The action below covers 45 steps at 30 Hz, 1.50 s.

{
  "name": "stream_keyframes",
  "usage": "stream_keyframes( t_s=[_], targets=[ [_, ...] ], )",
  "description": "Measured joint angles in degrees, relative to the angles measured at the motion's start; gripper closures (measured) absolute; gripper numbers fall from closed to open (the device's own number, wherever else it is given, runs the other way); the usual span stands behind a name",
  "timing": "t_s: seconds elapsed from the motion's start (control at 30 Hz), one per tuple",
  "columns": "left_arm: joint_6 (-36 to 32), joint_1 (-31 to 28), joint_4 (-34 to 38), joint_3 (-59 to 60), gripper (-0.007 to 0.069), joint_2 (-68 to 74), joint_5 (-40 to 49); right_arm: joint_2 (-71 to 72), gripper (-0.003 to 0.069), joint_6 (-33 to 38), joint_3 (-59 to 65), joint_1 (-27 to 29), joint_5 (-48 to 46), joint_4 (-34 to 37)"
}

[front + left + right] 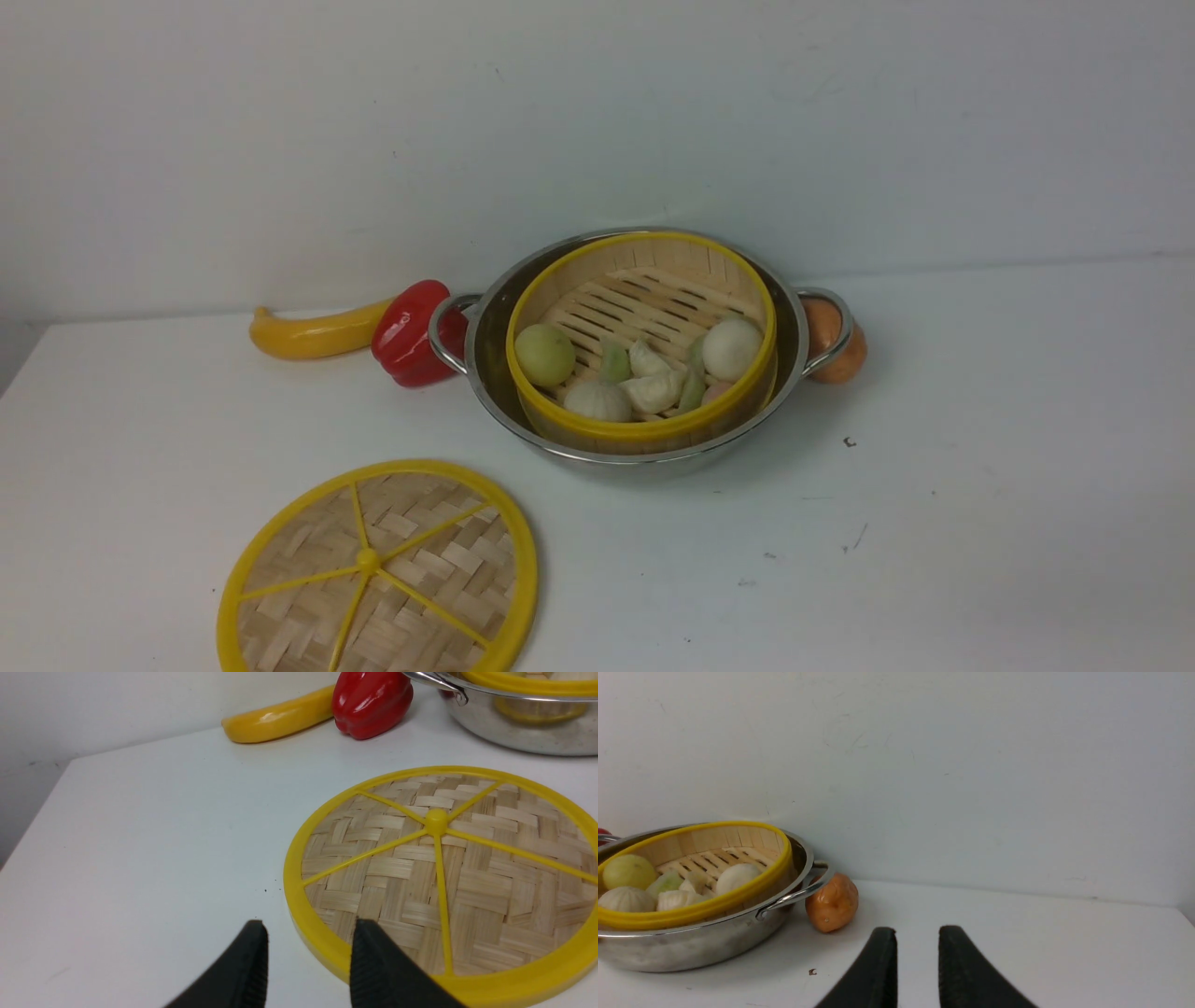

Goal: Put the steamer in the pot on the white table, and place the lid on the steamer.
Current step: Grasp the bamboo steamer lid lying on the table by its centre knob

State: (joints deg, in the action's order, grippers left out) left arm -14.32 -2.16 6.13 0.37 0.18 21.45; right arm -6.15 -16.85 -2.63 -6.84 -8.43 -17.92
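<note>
- Your left gripper: fingers parted, nothing clamped. In the wrist view they are well above the table, clear of the lid.
- The lid lies flat on the white table, front left, well apart from the pot.
- A yellow vegetable and a red pepper lie against the pot's left handle.
- The pot stands at centre. The steamer sits inside it, uncovered, with buns showing.
- An orange fruit sits at the right handle.
- Your right gripper: fingers slightly apart, empty, high over bare table.
</note>
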Motion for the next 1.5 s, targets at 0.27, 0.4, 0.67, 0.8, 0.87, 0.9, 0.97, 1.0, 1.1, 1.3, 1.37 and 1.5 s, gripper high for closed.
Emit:
stream_keyframes(
  t_s=[0.27,0.4,0.67,0.8,0.87,0.9,0.97,1.0,1.1,1.3,1.37,1.5],
  targets=[
    [0.00,0.00,0.00,0.00,0.0384,0.00,0.00,5.89,0.0455,0.00,1.82,1.59,-12.91,1.01],
    [0.00,0.00,0.00,0.00,0.0384,0.00,0.00,5.89,0.0439,0.00,2.28,2.97,-14.29,1.85],
    [0.00,0.00,0.00,0.00,0.0384,0.00,0.00,5.89,0.0421,0.00,3.10,1.50,-12.77,6.00],
    [0.00,0.00,0.00,0.00,0.0384,0.00,0.00,5.89,0.0420,0.00,3.15,0.99,-11.73,6.49],
    [0.00,0.00,0.00,0.00,0.0384,0.00,0.00,5.89,0.0420,0.00,3.13,0.99,-11.72,6.54],
    [0.00,0.00,0.00,0.00,0.0384,0.00,0.00,5.89,0.0420,0.00,3.13,0.99,-11.60,6.54],
    [0.00,0.00,0.00,0.00,0.0384,0.00,0.00,5.89,0.0420,0.00,3.13,0.99,-11.54,6.54],
    [0.00,0.00,0.00,0.00,0.0384,0.00,0.00,5.89,0.0419,0.00,3.13,0.99,-11.54,6.54],
    [0.00,0.00,0.00,0.00,0.0384,0.00,0.00,5.89,0.0419,0.00,3.13,0.99,-11.48,6.54],
    [0.00,0.00,0.00,0.00,0.0384,0.00,0.00,5.89,0.0418,0.00,3.13,0.99,-11.43,6.54],
    [0.00,0.00,0.00,0.00,0.0384,0.00,0.00,5.89,0.0417,0.00,3.13,0.99,-11.39,6.54],
    [-0.02,0.00,0.00,0.00,0.0384,0.00,0.00,5.89,0.0417,0.00,3.13,0.99,-11.39,6.54]
  ],
)
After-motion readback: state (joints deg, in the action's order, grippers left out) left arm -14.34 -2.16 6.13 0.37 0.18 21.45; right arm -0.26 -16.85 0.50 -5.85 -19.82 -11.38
